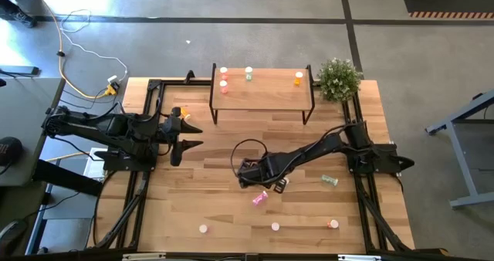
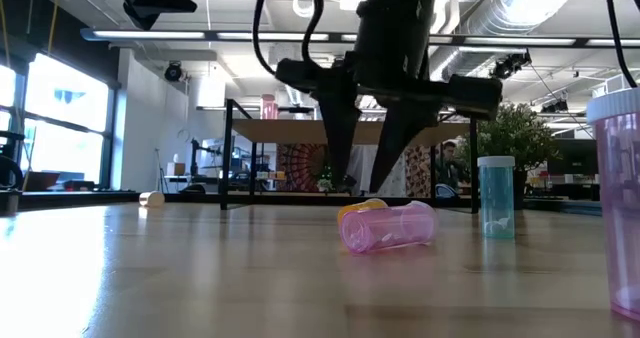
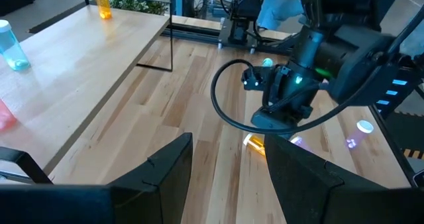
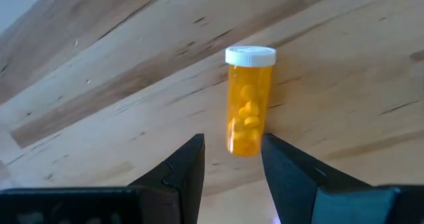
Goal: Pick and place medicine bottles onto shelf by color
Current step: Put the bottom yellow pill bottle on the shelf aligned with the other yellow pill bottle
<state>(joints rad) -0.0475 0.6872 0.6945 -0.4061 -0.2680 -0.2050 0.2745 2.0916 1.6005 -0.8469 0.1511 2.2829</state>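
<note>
Pink bottle [image 2: 616,198] stands closest to the low camera, upright at the picture's edge; behind it another pink bottle [image 2: 390,226] lies on its side on the table [image 1: 231,215], with a teal bottle [image 2: 496,197] upright beside it.

Finding 1, working tool. Right tool [image 4: 232,159] hangs low over the table, fingers pointing down and standing apart with nothing between them. An orange bottle [image 4: 248,101] lies on its side directly ahead of the fingertips, its base at the mouth of the gap, its white cap pointing away. Its long axis runs roughly in line with the gap, not across it. In my judgement the coming grasp turns on this: the fingers must come down either side of the body, forward of where they are now, and the gap looks only a little wider than the bottle.

Finding 2, arm pose. Seen from above, the right arm reaches from its base across the table towards the centre, wrist bent down. It is plainly the nearer arm to the orange bottle.

Finding 3, idle arm. Left tool [image 1: 190,134] hovers well clear near its own side, fingers apart and empty.

Finding 4, destination. Shelf [image 1: 262,99] stands at the far side of the table beyond the right tool, already carrying several bottles, among them an orange one [image 1: 299,78] near its plant-side end. Other bottles remain scattered on the table behind the tool, near the front edge.
</note>
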